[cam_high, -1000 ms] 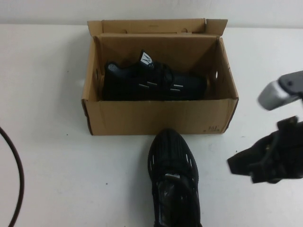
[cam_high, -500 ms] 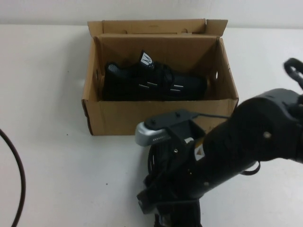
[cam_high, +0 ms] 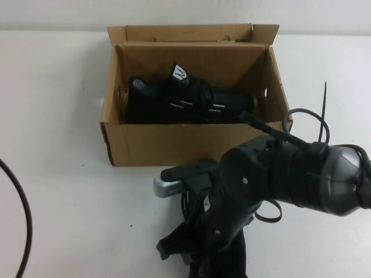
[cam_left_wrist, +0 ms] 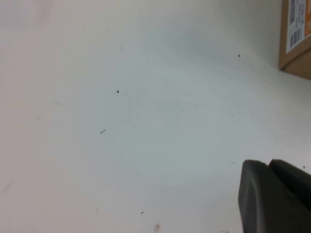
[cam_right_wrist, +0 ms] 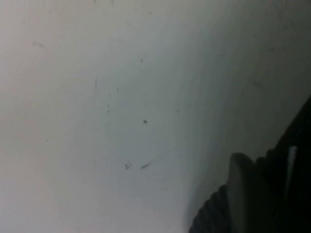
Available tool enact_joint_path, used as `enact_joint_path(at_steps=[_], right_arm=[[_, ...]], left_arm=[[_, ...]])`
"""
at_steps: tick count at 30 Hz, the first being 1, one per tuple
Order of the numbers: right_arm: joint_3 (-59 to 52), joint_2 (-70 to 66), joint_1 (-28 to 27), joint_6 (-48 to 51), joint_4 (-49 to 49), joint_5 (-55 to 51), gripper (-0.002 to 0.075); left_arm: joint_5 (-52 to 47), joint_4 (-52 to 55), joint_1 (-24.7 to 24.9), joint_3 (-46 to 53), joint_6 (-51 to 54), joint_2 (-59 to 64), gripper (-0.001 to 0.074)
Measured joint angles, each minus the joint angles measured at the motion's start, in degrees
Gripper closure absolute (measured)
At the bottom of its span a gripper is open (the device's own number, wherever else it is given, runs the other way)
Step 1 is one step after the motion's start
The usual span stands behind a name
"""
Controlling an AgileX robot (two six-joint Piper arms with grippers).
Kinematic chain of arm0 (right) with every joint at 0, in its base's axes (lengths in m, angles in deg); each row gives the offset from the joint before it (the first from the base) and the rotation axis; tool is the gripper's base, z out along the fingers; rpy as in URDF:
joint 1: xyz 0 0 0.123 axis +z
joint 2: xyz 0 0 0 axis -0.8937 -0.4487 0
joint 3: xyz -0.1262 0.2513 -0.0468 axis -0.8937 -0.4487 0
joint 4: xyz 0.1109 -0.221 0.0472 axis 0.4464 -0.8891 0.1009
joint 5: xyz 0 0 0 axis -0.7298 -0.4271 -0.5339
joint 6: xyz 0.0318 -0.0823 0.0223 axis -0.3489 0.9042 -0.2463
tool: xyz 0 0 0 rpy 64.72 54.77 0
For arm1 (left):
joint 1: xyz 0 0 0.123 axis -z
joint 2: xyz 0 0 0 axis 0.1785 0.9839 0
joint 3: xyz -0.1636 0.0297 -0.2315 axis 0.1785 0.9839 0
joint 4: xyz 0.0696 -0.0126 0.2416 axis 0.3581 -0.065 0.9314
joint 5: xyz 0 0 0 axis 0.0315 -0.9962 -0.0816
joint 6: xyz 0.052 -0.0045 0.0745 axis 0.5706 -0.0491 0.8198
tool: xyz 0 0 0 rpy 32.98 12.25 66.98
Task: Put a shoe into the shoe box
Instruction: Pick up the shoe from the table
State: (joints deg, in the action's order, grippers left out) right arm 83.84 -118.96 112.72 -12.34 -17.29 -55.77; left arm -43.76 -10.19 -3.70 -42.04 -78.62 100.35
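Cardboard shoe box: right gripper low over shoe just in front, jaws unreadable — could knock it aside. Left gripper shut, off to box's side.

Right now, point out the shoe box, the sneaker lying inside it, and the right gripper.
shoe box point(cam_high: 174, 145): high view, bare front wall.
sneaker inside the box point(cam_high: 185, 101): high view, black mesh side with white dashes.
right gripper point(cam_high: 191, 255): high view, low at the near edge, on the shoe outside the box.
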Motion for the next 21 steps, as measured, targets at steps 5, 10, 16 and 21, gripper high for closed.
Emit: enact_joint_path(at_steps=[5, 10, 16, 21], right_arm=[[0.36, 0.83, 0.11, 0.29, -1.78, -0.73, 0.0717], [2.91, 5.07, 0.11, 6.65, -2.88, -5.14, 0.0731], [7.83, 12.68, 0.11, 19.45, -4.76, -12.95, 0.0734], [9.66, 18.54, 0.11, 30.28, -10.56, -19.17, 0.0734]], left_arm=[[-0.67, -0.1, 0.0, 0.0, 0.0, 0.0, 0.0738], [-1.08, -1.8, 0.0, 0.0, 0.6, 0.0, 0.0738], [-1.36, -12.77, 0.0, 0.0, 7.25, 0.0, 0.0738], [-1.36, -22.44, 0.0, 0.0, 13.77, 0.49, 0.0738]])
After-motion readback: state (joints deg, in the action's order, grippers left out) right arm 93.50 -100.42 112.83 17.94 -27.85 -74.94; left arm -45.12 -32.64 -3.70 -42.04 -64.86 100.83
